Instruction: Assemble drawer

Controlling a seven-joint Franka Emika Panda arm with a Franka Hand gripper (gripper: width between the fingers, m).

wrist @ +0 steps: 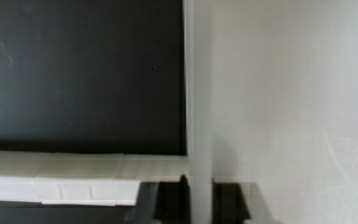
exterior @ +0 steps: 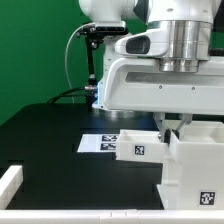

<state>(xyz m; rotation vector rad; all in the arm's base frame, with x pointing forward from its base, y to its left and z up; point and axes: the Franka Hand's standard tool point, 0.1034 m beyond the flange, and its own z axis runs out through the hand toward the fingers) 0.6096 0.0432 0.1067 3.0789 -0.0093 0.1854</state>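
The end effector (wrist: 195,203) is sitting pinched closed on the casing's left wall; casing and tray (exterior: 140,148) are each showing a black-and-white square tag.

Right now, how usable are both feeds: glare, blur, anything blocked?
Exterior view: even light, no hard glare, the tag on the tray box stands out clearly; the arm fills the upper right and blocks the table behind. Wrist view: soft focus, the white drawer wall close to the lens is washed out and featureless, gripper just a dark silhouette.
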